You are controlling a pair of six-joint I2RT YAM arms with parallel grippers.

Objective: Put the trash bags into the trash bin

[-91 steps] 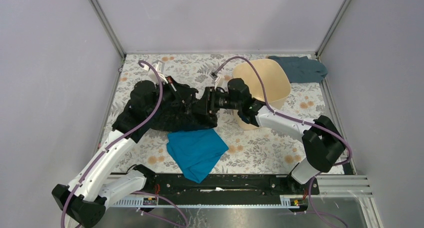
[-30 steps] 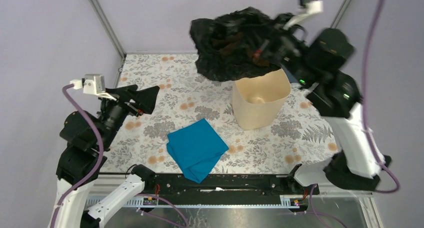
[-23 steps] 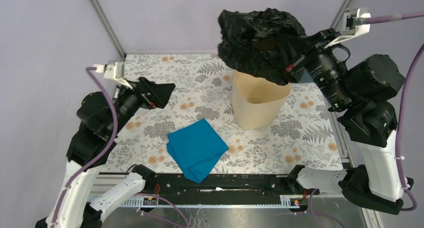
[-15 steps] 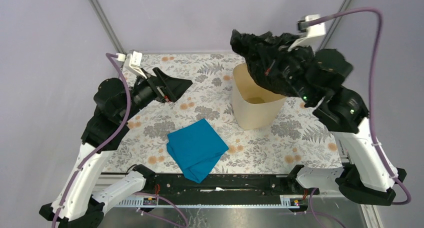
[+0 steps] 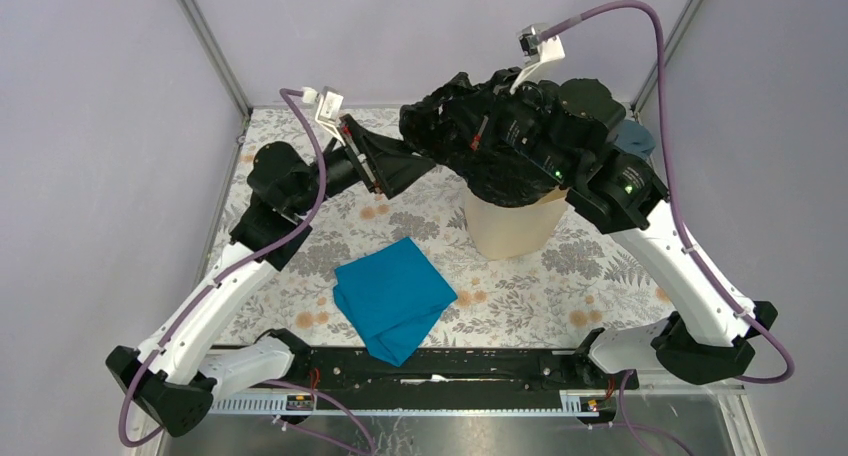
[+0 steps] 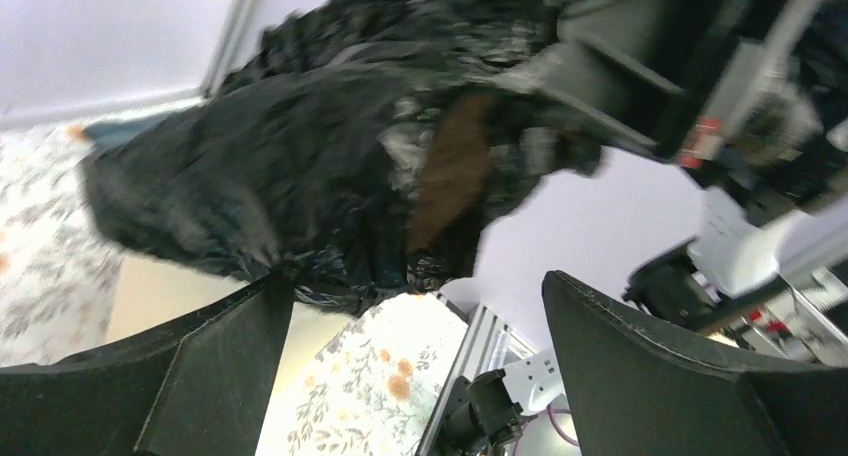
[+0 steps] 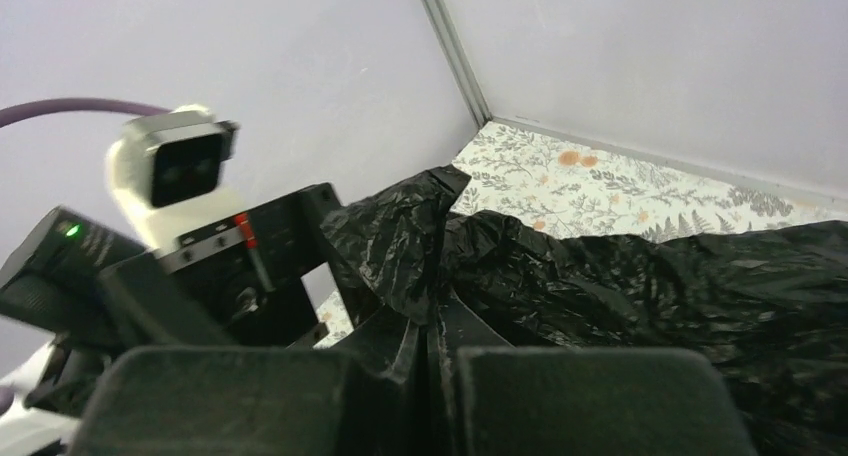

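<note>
Trash bags hide trash bin mouth | right fingers pinching them | left fingers spread

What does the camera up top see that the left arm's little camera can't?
Only the top view shows the bright blue cloth, the left arm's base and the right arm's base. Only the left wrist view shows the left gripper from close by, its fingers wide apart and holding nothing, and a brownish patch in the bag's folds. Both show the black trash bag bunched over the beige bin.
</note>
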